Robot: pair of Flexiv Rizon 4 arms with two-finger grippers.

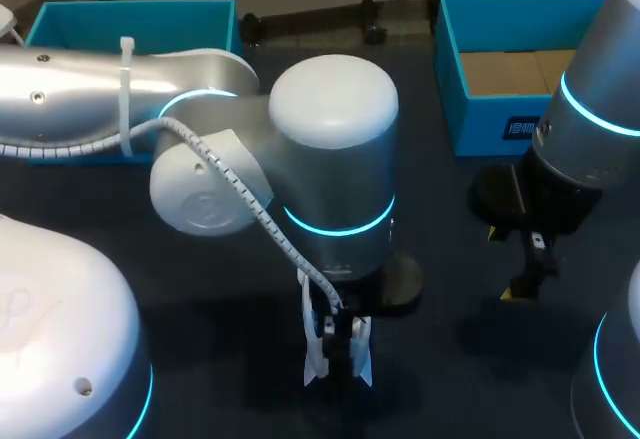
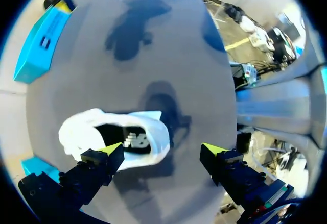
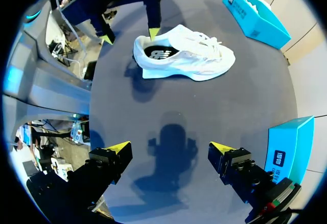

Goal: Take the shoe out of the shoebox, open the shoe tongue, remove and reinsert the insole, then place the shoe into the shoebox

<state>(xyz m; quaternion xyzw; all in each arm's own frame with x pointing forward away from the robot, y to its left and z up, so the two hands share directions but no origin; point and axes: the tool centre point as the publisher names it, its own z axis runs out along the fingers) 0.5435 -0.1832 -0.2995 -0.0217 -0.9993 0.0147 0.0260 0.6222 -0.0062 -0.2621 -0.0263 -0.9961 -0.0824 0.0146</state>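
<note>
One shoe (image 3: 186,55) lies on its sole on the dark surface (image 3: 204,112), out of its box and between the two arms. The left tool (image 2: 162,149) hangs over the heel end with its jaws wide apart and nothing gripped. One yellow tip dips at the rim of the shoe's opening, and the other stands over bare surface beside it. The insole (image 2: 130,140) sits in place, its printed heel showing through the opening. The right tool (image 3: 170,147) is well apart from the shoe, also wide open and empty. A blue box (image 1: 500,119) stands at the far right, near the right arm.

The step in hand looks like pulling the insole.

- Narrow the left jaws first, since at this spread they would straddle the heel wall rather than the insole.
- Slip one tip under the insole's heel edge, put the other on top, and pinch only that layer.
- Bring the right tool down on the forefoot to pin the shoe, or it will likely slide or lift with the pull.
- Draw up and back along the shoe's length so the insole can flex out.

I cannot tell whether the tongue is pulled far enough open.
</note>
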